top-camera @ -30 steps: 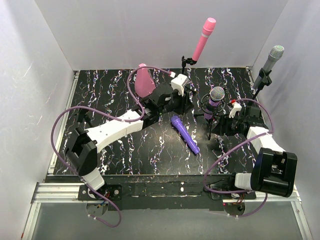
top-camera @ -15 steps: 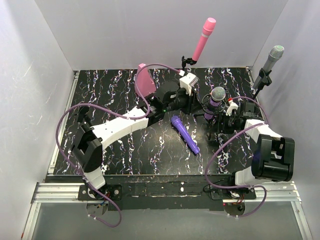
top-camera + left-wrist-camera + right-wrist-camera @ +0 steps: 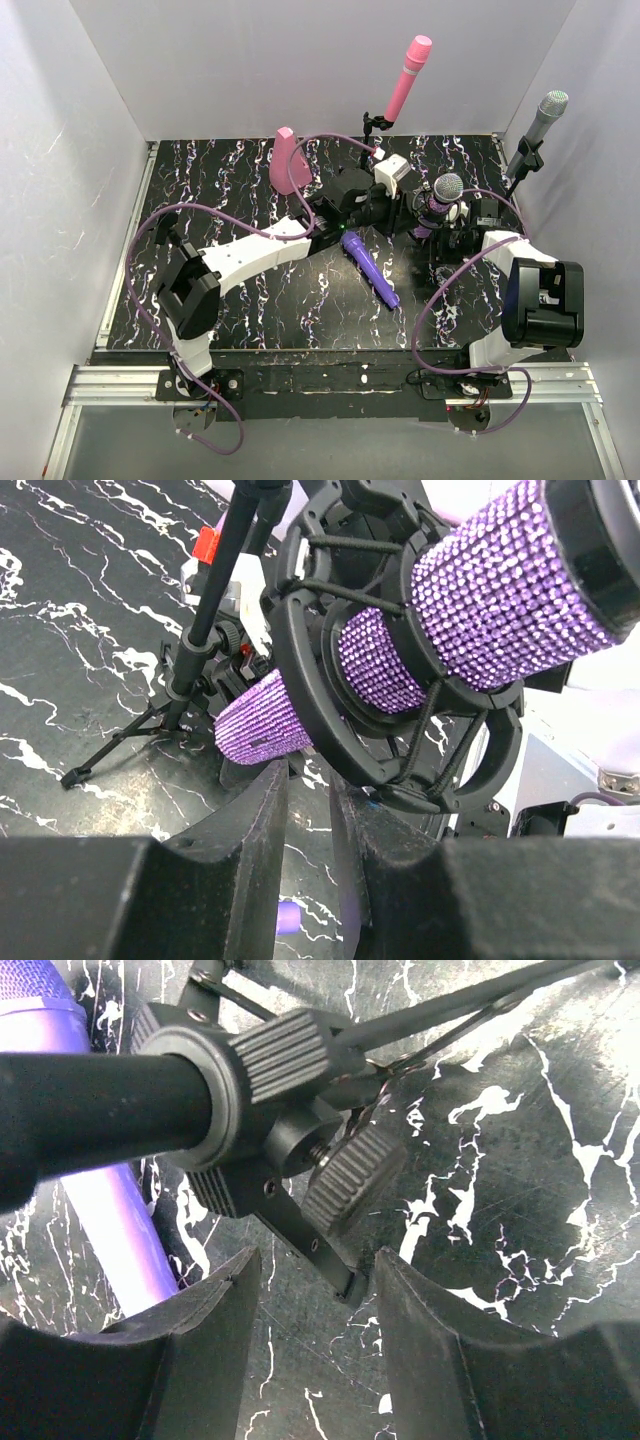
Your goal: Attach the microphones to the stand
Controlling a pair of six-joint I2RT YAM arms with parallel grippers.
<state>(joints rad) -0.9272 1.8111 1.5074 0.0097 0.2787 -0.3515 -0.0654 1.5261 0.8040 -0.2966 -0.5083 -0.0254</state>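
Observation:
The glittery purple microphone [image 3: 442,195] [image 3: 480,590] sits in a black ring mount [image 3: 310,670] on a small tripod stand [image 3: 432,255] [image 3: 205,630]. My left gripper [image 3: 412,206] [image 3: 308,778] is just under the mic's tail, its jaws a narrow slit apart with nothing between them. My right gripper [image 3: 448,232] [image 3: 315,1275] stands open around the stand's knob and bracket [image 3: 335,1195] without clamping them. The smooth violet microphone [image 3: 370,268] [image 3: 110,1220] lies on the table. The pink microphone [image 3: 405,75] and the silver-grey microphone [image 3: 541,125] stand on their stands.
A pink cone-shaped block [image 3: 285,160] stands at the back, left of the left arm. White walls [image 3: 60,200] close the black marbled table [image 3: 250,300] on three sides. Purple cables loop from both arms.
My left arm has reached further right, up to the glittery microphone, and its jaws have narrowed. My right gripper has moved in to the stand's base. The glittery mic has shifted slightly right.

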